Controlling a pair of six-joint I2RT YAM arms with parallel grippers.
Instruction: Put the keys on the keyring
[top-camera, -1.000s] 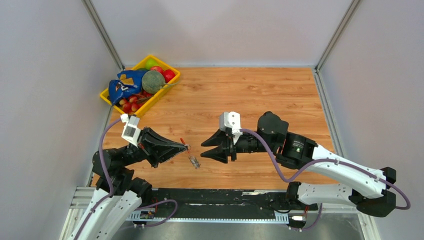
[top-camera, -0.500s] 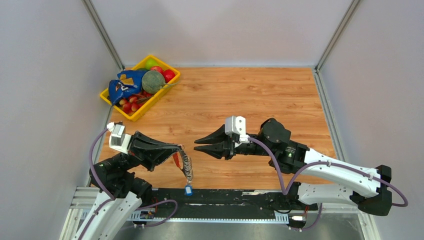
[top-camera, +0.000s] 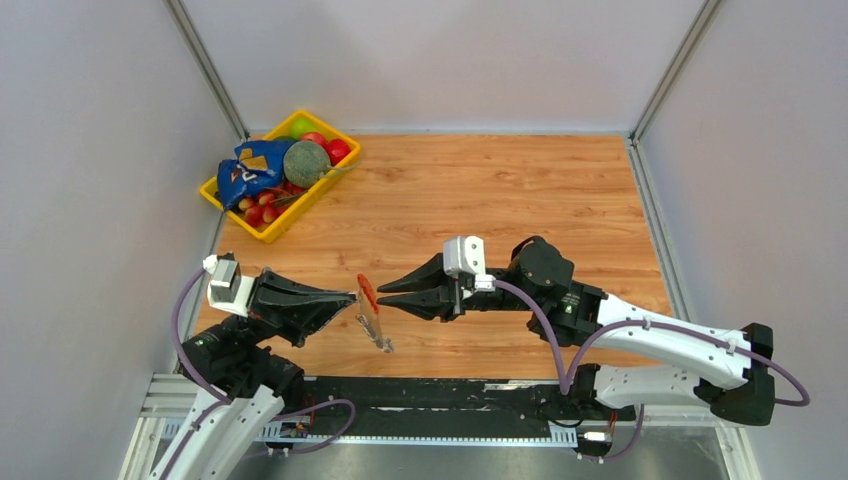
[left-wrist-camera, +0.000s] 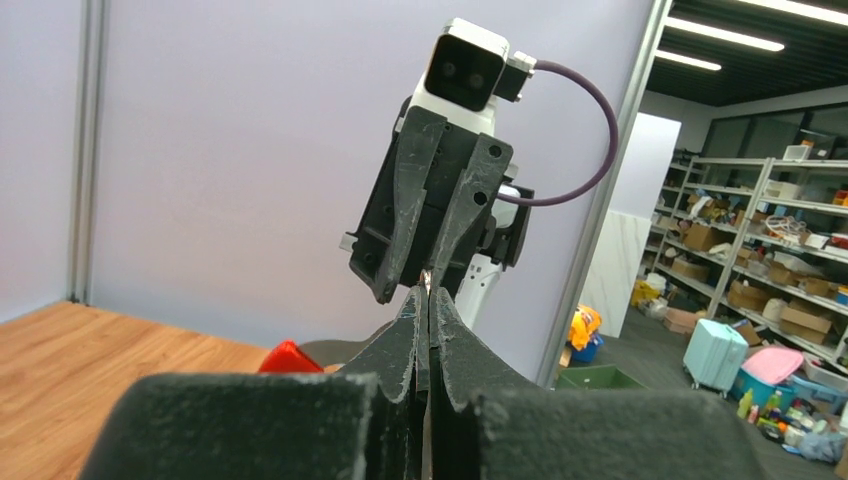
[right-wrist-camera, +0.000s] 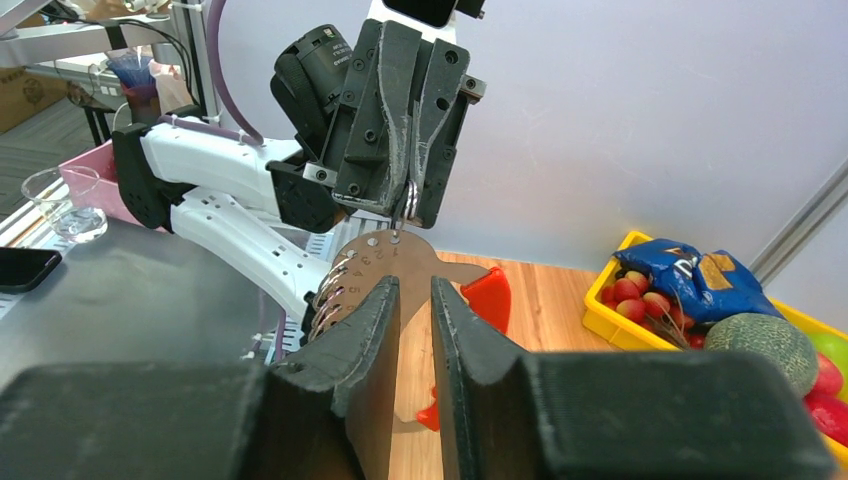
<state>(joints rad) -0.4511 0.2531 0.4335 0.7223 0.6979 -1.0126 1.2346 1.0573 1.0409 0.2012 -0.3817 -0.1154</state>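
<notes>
Since a second ago your left gripper (top-camera: 353, 297) has raised the keyring (top-camera: 372, 318) a little higher, and your right gripper (top-camera: 384, 296) has moved in until the two sets of tips nearly meet, its fingers narrower than before.

From above, the keyring hangs from the left tips, red clip (top-camera: 367, 291) uppermost, its silvery coil (top-camera: 380, 335) slanting down over the wood near the front edge.

From your left wrist, the left fingers (left-wrist-camera: 450, 350) are pressed together on a sliver of metal, and the right gripper faces them head-on.

From your right wrist, the right fingers (right-wrist-camera: 360, 340) stand slightly apart with the keyring's flat perforated tab (right-wrist-camera: 400, 262) beyond their tips. The left gripper pinches the tab's top.
</notes>
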